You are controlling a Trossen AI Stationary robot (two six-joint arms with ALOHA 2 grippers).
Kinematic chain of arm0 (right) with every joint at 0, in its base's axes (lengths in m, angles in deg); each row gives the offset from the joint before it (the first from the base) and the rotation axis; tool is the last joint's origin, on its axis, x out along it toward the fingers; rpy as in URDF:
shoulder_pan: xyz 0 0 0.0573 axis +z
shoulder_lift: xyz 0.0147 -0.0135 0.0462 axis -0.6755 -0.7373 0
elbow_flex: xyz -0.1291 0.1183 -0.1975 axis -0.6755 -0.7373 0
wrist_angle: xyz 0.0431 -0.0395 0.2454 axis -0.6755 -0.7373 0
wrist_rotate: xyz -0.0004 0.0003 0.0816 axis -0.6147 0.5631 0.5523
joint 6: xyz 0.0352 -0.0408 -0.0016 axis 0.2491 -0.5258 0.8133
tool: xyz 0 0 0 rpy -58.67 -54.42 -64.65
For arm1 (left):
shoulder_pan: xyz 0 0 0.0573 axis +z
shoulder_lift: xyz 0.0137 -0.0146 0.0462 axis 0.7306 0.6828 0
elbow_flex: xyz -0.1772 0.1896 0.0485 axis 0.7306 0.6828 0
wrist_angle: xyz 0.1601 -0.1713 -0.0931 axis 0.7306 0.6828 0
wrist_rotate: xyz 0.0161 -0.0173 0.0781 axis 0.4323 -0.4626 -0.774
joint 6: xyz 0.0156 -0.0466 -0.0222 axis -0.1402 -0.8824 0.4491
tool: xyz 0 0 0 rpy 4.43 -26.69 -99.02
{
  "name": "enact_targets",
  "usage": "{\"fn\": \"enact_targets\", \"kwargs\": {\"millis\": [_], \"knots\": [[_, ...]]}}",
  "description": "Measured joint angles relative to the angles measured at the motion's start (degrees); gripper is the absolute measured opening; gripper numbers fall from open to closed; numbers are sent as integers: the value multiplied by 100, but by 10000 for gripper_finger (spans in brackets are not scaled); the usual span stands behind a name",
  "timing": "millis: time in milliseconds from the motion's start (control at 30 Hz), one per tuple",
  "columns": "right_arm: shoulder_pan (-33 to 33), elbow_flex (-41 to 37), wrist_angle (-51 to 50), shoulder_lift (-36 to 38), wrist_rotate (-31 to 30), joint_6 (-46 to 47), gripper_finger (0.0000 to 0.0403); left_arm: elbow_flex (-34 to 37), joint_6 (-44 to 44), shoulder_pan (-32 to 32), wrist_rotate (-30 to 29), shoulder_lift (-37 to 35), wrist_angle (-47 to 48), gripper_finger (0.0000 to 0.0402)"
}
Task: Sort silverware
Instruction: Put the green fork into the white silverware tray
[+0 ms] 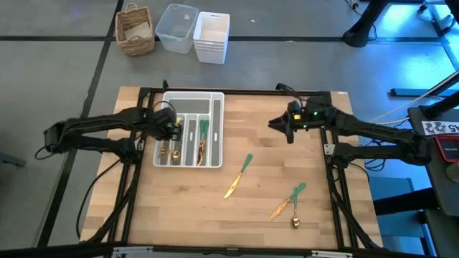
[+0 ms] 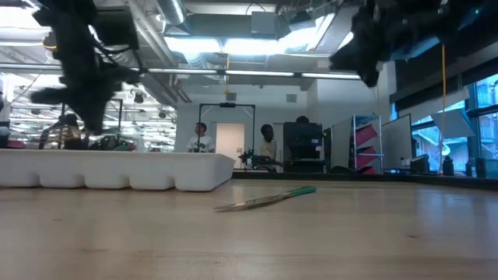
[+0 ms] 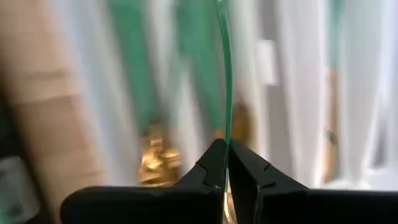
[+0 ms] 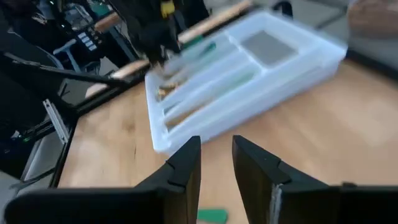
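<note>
Near table edge: spoon point(image 1: 295, 219) and knife point(image 1: 288, 201) lie crossing each other, green handles up toward right arm. Just left, knife point(image 1: 238, 176) lies alone on bare wood, also seen in low view point(image 2: 266, 200).

Back left of table: white tray point(image 1: 216, 129) holds several green-handled pieces in its long slots.

Left gripper point(image 3: 225, 163) over tray's left slots, fingers pinched on thin green handle point(image 3: 226, 93).

Right gripper point(image 4: 216, 163) hovers above wood right of tray, fingers narrowly parted, nothing held.

Beyond table: wicker basket point(image 1: 135, 29), plastic bins point(image 1: 193, 31) on floor.

Robotics lab, open ceiling ducts point(image 2: 233, 23), whiteboards point(image 2: 393, 140), people point(image 2: 268, 144) behind
</note>
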Motion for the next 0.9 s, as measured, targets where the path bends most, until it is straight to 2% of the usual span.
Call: {"fn": "enact_targets", "kwargs": {"millis": [133,200,433,600,900], "knots": [[231,-322,23,-174,23,97,95,4,-713,0,-361,-203,845,2],[391,-346,51,-263,-41,97,95,59,-866,0,-525,-196,938,3],[815,-352,65,-541,-265,-47,95,577,-664,2,-675,34,-141,4],[1043,-352,45,-620,-271,-60,95,719,-281,4,-783,268,-322,8],[1172,-352,45,-618,-269,-65,95,719,-324,7,-796,269,-356,93]]}}
